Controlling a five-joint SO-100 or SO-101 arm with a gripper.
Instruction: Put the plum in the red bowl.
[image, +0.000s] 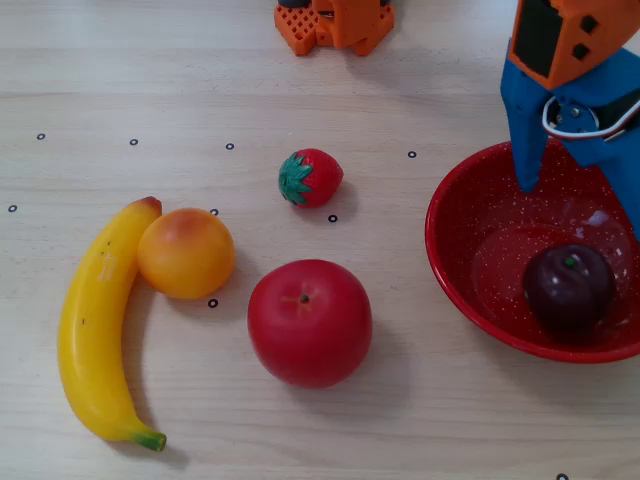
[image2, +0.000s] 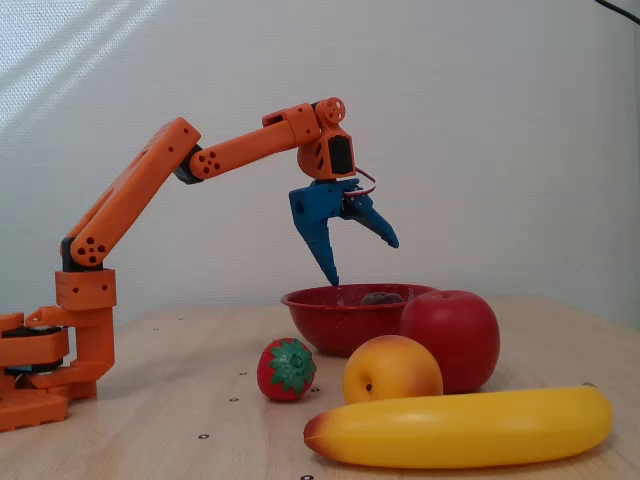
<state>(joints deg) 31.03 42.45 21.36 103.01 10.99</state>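
Top-down fixed view: the plum (image: 570, 288) lies inside the red bowl (image: 455, 262), on the bowl floor toward its near right side, clear of the hand. It is round, dark purple-maroon and glossy, with a small greenish stem mark facing up. The crease cannot be made out here. The bowl is glossy red with fine white speckles and is cut by the right edge of the frame.

Side-on fixed view: only a dark sliver of the plum (image2: 380, 297) shows above the bowl's rim (image2: 340, 300); its place within the bowl cannot be judged from here. This view gives the whole orange arm (image2: 150, 190), rising from its base at the left and reaching over the bowl, which the top-down view crops to base and wrist.

The blue hand (image2: 362, 262) is spread wide and empty. One finger (image2: 322, 245) points down, its tip just above the bowl rim; the other angles out to the right. In the top-down view the hand (image: 580, 185) hangs over the bowl's far side.

Also on the table (image: 200, 80): a strawberry (image: 310, 177), a red apple (image: 309, 322), an orange-coloured fruit (image: 185, 252) touching a banana (image: 95, 330).
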